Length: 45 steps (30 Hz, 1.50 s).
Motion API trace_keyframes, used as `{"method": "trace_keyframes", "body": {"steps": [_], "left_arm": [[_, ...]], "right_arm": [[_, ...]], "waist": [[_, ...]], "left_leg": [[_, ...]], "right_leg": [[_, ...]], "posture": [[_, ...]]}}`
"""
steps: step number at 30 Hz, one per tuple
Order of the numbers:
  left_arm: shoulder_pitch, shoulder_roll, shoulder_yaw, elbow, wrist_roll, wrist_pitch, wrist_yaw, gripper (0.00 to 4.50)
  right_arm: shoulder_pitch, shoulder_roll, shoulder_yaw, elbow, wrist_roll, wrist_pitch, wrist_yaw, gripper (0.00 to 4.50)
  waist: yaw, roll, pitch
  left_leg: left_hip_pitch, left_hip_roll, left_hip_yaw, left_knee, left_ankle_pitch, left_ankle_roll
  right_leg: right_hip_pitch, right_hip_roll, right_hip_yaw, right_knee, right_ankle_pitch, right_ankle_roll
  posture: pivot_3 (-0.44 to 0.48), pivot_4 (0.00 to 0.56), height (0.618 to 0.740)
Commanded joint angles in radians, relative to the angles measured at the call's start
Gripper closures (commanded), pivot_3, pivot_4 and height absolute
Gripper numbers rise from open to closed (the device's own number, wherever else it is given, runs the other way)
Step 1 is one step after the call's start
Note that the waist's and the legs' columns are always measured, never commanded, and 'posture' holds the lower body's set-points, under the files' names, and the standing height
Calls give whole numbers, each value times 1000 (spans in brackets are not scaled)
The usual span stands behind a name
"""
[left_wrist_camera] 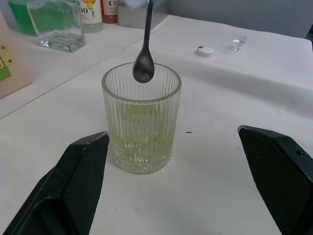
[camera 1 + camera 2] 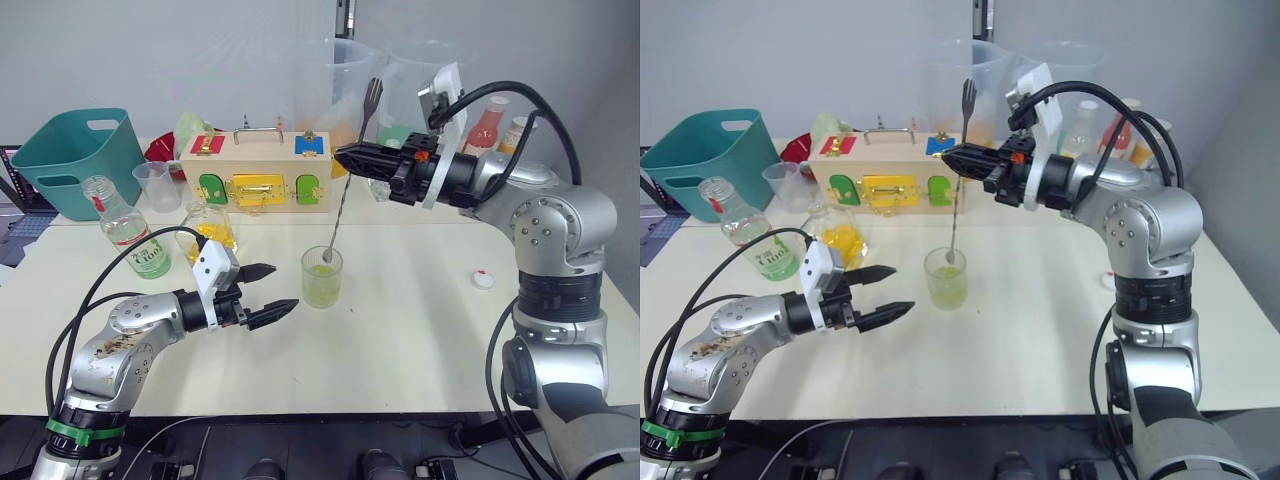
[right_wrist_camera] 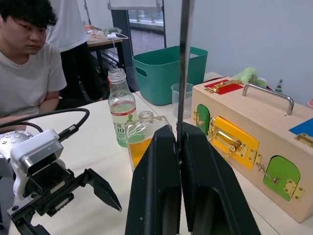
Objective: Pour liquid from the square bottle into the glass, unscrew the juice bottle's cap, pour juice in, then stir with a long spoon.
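A pale cream table (image 2: 420, 340) filled the lower two thirds of the left eye view, with a plain grey wall across the top of the frame. The table's near edge ran along the bottom of the frame, and the broad stretch of tabletop at lower centre and lower right lay bare apart from the small white cap (image 2: 484, 280) at centre right. The glass (image 2: 322, 277) stood at the middle of the frame, holding a shallow layer of pale green juice (image 1: 142, 142). The right gripper (image 2: 340, 158), at upper centre, was clamped on the thin stem of the long spoon (image 2: 340, 215), which hung slightly tilted with its bowl at the rim of the glass, above the liquid. The left gripper (image 2: 272, 292), at lower left of centre, had its fingers spread wide and apart from the glass, which stood just beside it. Behind it, at left of centre, stood the square bottle (image 2: 210, 230) with yellow liquid (image 2: 218, 236) and, further left, the uncapped juice bottle (image 2: 128, 232). A wooden box (image 2: 258, 178) with coloured latches sat at upper centre, a teal bin (image 2: 75, 160) at upper left, and more bottles (image 2: 487, 125) at upper right. In the right wrist view a seated person (image 3: 29, 78) occupied the upper left.
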<state>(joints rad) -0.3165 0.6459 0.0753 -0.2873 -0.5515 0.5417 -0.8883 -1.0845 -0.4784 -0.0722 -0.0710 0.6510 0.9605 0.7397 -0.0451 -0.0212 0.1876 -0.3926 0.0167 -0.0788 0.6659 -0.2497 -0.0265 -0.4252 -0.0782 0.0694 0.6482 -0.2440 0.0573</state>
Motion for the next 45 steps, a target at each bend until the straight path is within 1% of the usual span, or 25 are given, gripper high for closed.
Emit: {"method": "trace_keyframes", "body": {"steps": [1, 7, 8, 10, 14, 16, 19, 23, 26, 30, 33, 35, 37, 41, 43, 45], "left_arm": [[-8, 4, 12, -5, -4, -23, -12, 37], [-7, 17, 21, -1, -8, -25, -30, 37], [-5, 20, 24, -1, -9, -25, -35, 37], [-3, 23, 28, 0, -9, -27, -39, 37], [0, 24, 31, 5, -3, -40, -41, 37], [-1, 24, 33, 9, 1, -49, -39, 37], [1, 20, 34, 12, -4, -48, -36, 37], [11, 18, 29, 4, -4, -50, -35, 37], [15, 6, 34, 1, 0, -68, -19, 37], [13, -2, 42, -3, -28, -61, -27, 37], [21, -5, 50, -13, -29, -79, -40, 37], [29, -7, 53, -18, -31, -85, -44, 37], [40, -6, 57, -26, -37, -89, -51, 37], [66, 3, 66, -51, -57, -83, -59, 37], [85, 9, 75, -67, -71, -76, -60, 37], [104, 7, 83, -78, -80, -71, -53, 37]], "right_arm": [[-22, -13, -39, -42, 38, 17, -9, 4500], [1, -32, -34, -54, 36, 10, -13, 4500], [15, -51, -13, -79, 0, -31, -8, 4500], [29, -70, 2, -108, -16, -43, -7, 4500], [9, -59, -41, -113, 44, 6, -34, 4500], [-30, -72, -40, -80, 52, 52, -43, 4500], [-97, -87, -45, 17, 27, 71, -67, 4500], [-197, -110, -91, 132, 59, 160, -89, 4500], [-278, -181, -68, 213, 58, 217, -21, 4500], [-318, -270, 19, 260, 24, 282, 53, 4500], [-385, -329, 97, 388, -23, 387, 76, 4500], [-424, -344, 123, 478, -27, 469, 100, 4500], [-433, -367, 192, 534, -50, 506, 141, 4500], [-391, -418, 375, 596, -128, 460, 262, 4500], [-356, -434, 469, 631, -195, 389, 320, 4500], [-306, -465, 568, 617, -251, 307, 417, 4500]], "waist": [[0, 0, 0], [0, 0, 0], [0, 0, 0], [0, 0, 0], [-1, 0, 0], [-1, 0, 0], [0, 0, 0], [0, 0, 0], [5, 1, 1], [3, 1, 1], [-2, 1, 1], [-1, 1, 1], [-2, 1, 1], [0, 1, 1], [0, 1, 1], [0, 1, 1]], "left_leg": [[0, 0, 0, 0, 0, 0], [0, 0, 0, 0, 0, 0], [0, 0, 0, 0, 0, 0], [0, 0, 0, 0, 0, 0], [0, 0, 0, 0, 0, 0], [0, 0, 0, 0, 0, 0], [0, 0, 0, 0, 0, 0], [0, 0, 0, 0, 0, 0], [-2, 0, 0, 0, 0, 0], [-2, 0, 0, 0, 0, 0], [-2, 0, 1, 0, 0, 0], [-2, 0, 2, 0, 0, 0], [-2, 0, 2, -1, 0, 0], [-3, 0, 2, -1, 0, 0], [-3, 0, 2, -1, 0, 0], [-3, 0, 2, -1, 0, 0]], "right_leg": [[0, 0, 0, 0, 0, 0], [0, 0, 0, 0, 0, 0], [0, 0, 0, 0, 0, 0], [0, 0, 0, 0, 0, 0], [0, 0, 0, 0, 0, 0], [0, 0, 0, 0, 0, 0], [0, 0, 0, 0, 0, 0], [0, 0, 0, -1, 0, 0], [-1, -1, 0, -1, 0, 0], [-1, 0, 0, -2, 0, 0], [-2, 0, 0, -2, 0, 0], [-2, 0, 0, -2, 0, 0], [-2, 0, 0, -2, 0, 0], [-2, 0, 0, -2, 0, 0], [-2, 0, 0, -2, 0, 0], [-2, 0, 0, -2, 0, 0]], "posture": [[0, 150, 731], [0, 150, 731], [0, 150, 731], [0, 150, 731], [0, 150, 731], [0, 150, 731], [0, 150, 731], [0, 150, 731], [0, 150, 731], [0, 150, 731], [0, 150, 731], [0, 150, 731], [0, 150, 731], [0, 150, 731], [0, 150, 731], [0, 150, 731]]}}
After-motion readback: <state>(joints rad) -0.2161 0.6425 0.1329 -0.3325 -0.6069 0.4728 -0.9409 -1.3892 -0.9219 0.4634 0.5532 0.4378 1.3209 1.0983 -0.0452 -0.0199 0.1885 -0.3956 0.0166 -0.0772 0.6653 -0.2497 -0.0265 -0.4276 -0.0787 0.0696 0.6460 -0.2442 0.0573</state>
